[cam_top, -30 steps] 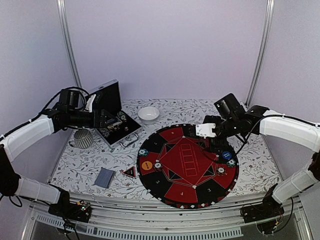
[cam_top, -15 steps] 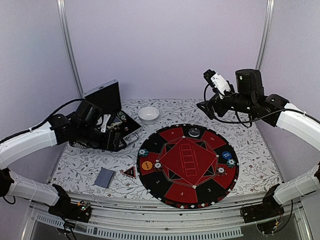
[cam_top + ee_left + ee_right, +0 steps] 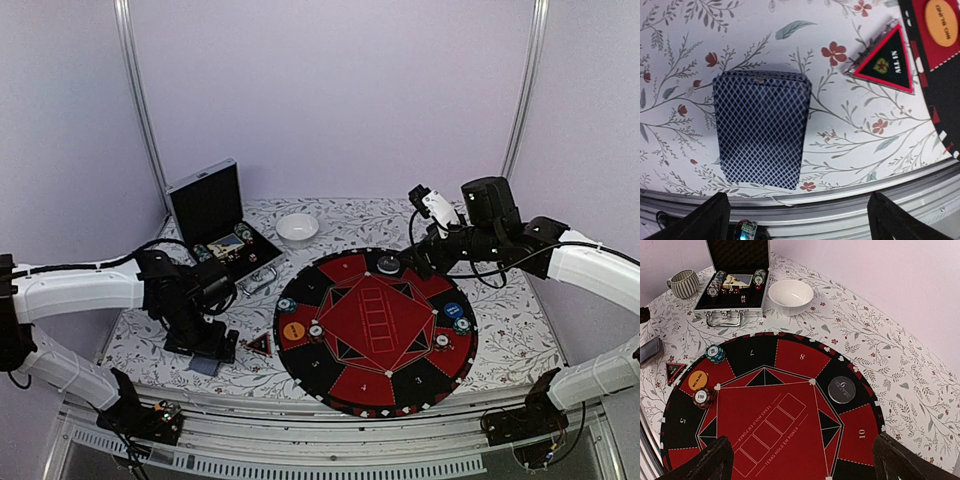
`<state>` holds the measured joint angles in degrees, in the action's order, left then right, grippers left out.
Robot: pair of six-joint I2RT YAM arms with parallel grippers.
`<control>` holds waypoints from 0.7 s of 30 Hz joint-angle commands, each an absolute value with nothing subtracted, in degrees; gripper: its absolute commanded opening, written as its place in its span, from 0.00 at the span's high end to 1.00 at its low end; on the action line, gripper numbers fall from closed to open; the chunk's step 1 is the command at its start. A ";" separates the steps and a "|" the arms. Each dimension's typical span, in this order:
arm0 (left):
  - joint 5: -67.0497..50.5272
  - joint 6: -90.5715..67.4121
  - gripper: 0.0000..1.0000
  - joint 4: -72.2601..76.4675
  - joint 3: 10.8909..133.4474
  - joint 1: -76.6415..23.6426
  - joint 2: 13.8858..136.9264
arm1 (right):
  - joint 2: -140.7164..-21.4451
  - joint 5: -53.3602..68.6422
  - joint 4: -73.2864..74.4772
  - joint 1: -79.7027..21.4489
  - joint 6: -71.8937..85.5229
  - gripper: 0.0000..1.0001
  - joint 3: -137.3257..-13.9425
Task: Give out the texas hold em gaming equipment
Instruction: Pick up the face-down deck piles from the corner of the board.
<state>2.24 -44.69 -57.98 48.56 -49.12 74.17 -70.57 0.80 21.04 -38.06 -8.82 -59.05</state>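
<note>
- Because the deck of playing cards point(image 3: 761, 131) lies face down on the floral desk point(image 3: 850, 135), off the felt mat point(image 3: 795, 355), it reads as not yet dealt.
- Left claw point(image 3: 797, 200) hangs over it, released, the deck below and between its fingers, likely set for a pickup.
- Poker chips point(image 3: 715, 353) and the orange button point(image 3: 696, 380) sit at seats on the mat.
- Right claw point(image 3: 802, 440), released and empty, hovers above the mat.

One card deck point(image 3: 762, 130), one orange disc point(image 3: 293, 330), one blue disc point(image 3: 453, 311), four chip stacks point(image 3: 316, 329) on mat point(image 3: 375, 310).
</note>
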 commanded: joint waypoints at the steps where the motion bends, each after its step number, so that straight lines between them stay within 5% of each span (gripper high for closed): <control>1: 8.62 -46.04 0.02 -62.25 51.67 -49.58 79.44 | -69.00 3.25 21.81 -37.82 -6.95 0.01 -58.51; 21: 5.32 -37.42 0.02 -49.08 44.60 -41.85 83.67 | -69.50 7.81 22.54 -37.84 -7.03 0.01 -59.15</control>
<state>7.97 -40.99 -54.08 46.65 -42.81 83.72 -69.95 6.59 22.09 -38.06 -7.29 -58.57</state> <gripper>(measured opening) 0.981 0.989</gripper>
